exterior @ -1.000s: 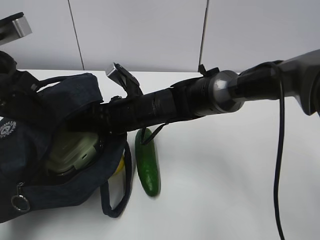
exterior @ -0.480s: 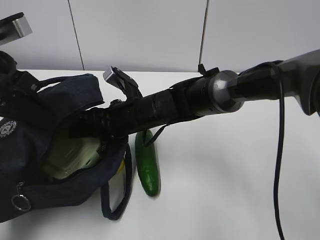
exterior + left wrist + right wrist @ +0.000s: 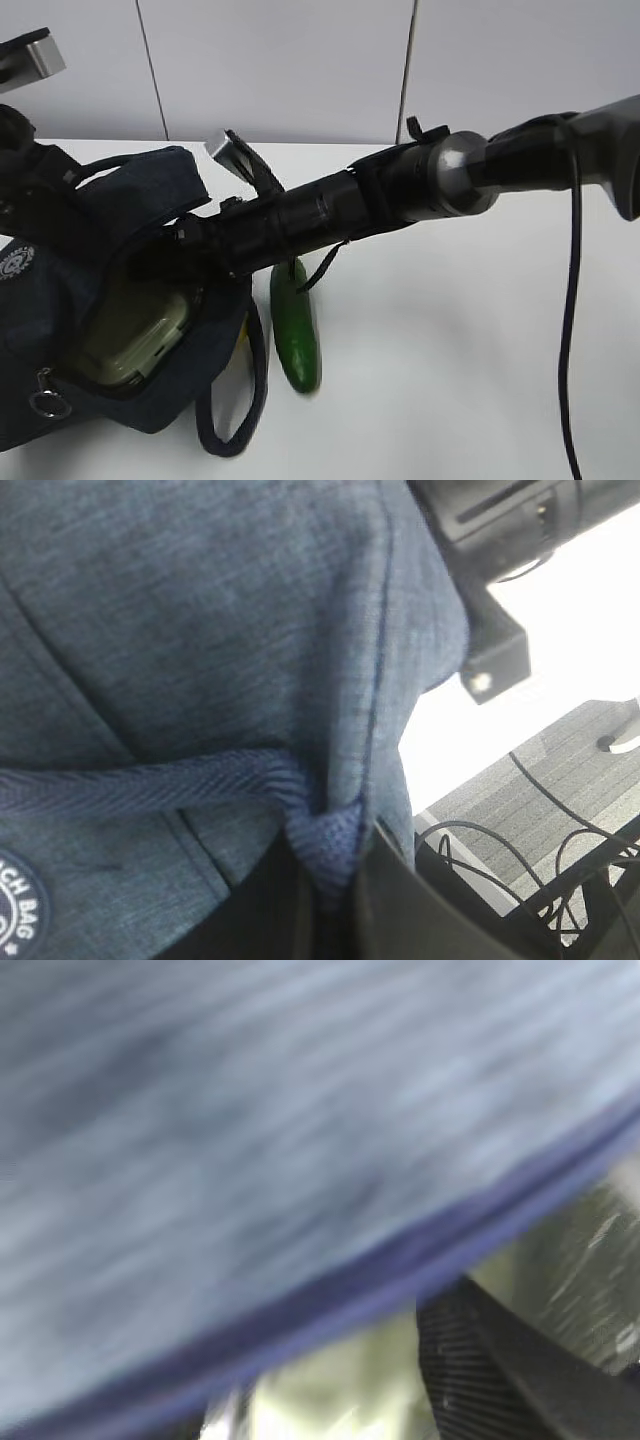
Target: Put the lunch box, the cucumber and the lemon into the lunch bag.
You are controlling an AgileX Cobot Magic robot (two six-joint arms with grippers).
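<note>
Lunch box [image 3: 130,340] deeper in lunch bag [image 3: 60,290] on white table [image 3: 450,380]; left fingers [image 3: 390,905] pinching fabric, right's unclear.

Across the middle of your exterior view runs the right arm [image 3: 330,215]: a black ribbed tube with a silver-grey joint [image 3: 455,185] toward the upper right. A black cable [image 3: 570,330] hangs down the right edge. A silver bracket [image 3: 30,58] shows at upper left.
</note>
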